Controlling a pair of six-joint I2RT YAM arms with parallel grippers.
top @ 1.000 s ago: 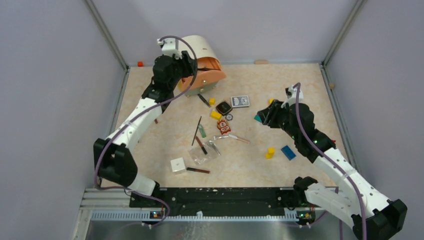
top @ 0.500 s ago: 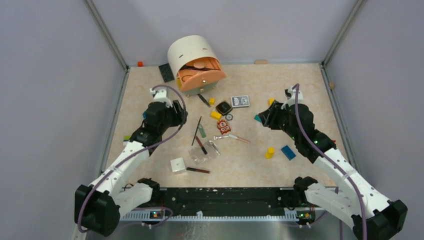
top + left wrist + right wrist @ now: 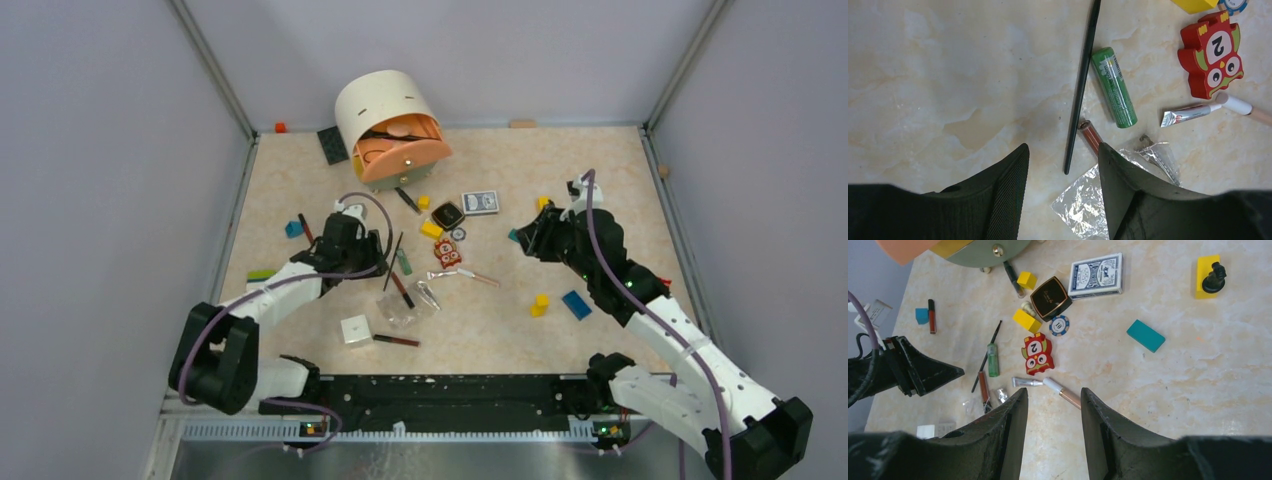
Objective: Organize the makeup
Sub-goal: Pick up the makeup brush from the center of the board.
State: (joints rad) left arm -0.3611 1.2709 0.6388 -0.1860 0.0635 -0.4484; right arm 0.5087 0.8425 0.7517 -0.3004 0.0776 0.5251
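Brush point(image 3: 1081, 86) end lies between fingers point(image 3: 1009, 190) of left end effector point(image 3: 1062, 148), apparently untouched.

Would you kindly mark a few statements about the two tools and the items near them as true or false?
1. The left tool is open and holds nothing. True.
2. The green cylindrical tube lies left of the long thin black brush in the left wrist view. False: it lies to the brush's right.
3. The red owl-shaped block bears the number 2. True.
4. The right tool grips the teal rectangular block. False: that tool is open and the block lies apart from it.
5. The blue-backed deck of cards lies beside the black square compact. True.
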